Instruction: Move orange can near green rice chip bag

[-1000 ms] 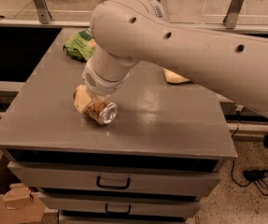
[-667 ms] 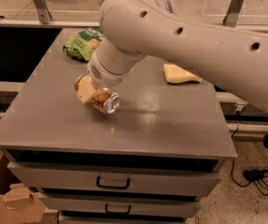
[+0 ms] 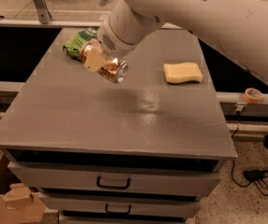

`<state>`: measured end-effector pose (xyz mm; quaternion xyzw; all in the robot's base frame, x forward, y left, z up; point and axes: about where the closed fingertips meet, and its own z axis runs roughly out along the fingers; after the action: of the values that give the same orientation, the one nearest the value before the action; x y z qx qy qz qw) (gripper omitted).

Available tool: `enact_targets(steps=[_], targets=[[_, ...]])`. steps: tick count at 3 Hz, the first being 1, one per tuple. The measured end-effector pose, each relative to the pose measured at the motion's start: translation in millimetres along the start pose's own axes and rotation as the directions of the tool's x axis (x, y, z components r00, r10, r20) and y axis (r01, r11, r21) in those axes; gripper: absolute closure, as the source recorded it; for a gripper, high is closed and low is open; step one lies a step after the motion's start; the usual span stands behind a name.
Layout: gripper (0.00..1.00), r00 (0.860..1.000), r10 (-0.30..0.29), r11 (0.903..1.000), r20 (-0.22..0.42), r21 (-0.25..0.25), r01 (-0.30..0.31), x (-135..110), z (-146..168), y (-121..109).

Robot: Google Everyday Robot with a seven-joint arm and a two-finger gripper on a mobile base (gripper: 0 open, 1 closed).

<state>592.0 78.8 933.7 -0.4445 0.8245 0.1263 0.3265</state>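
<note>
One second on, the gripper (image 3: pixel 98 62) (jaws clamped across the orange can (image 3: pixel 115 70)) has carried it above the table (image 3: pixel 124 125) toward the far left, just beside the green rice chip bag (image 3: pixel 76 43); lowering likely remains.

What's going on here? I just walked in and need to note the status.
The robot's gripper is clamped on the orange can, holding it tilted well above the grey table, right beside the green rice chip bag at the far left corner. The can is not set down yet. A yellow sponge lies apart on the right.
</note>
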Motion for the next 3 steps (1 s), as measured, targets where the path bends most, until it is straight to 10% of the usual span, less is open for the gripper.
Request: enact_targets(steps=[2, 3], targets=[[1.00, 0.999, -0.017, 0.9995, 0.037, 0.026, 0.016, -5, -7, -19], [1.00, 0.994, -0.035, 0.9987, 0.100, 0.041, 0.031, -10, -20, -65]])
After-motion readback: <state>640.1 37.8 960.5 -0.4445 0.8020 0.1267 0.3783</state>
